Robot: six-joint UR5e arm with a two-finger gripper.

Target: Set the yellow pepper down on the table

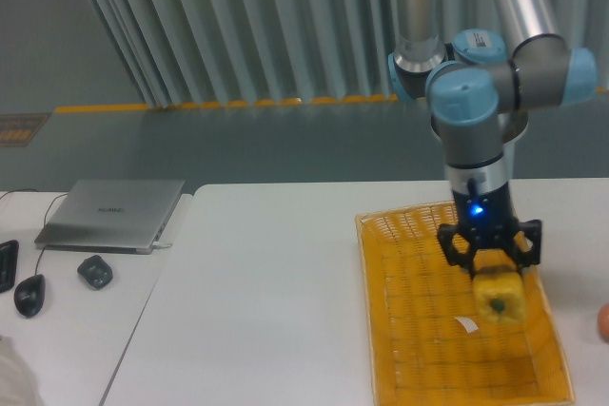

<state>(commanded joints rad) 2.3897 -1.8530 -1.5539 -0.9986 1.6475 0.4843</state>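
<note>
A robot arm reaches down from the upper right of the scene over a white table. Its gripper points down at a tilt, with a small blue light glowing just above the black fingers. The fingers are closed around the top of a yellow pepper, which hangs below them with its dark green stem facing the camera. The pepper is held in the air above the right side of a yellow-orange woven basket, clear of the basket floor. The basket sits on the right part of the table, its long sides running from near to far. A small white scrap lies on the basket floor, just left of and below the pepper. At the far right edge of the view, part of an orange-red fruit shows on the table. To the left, on a separate white desk, are a closed grey laptop and two dark computer mice.
</note>
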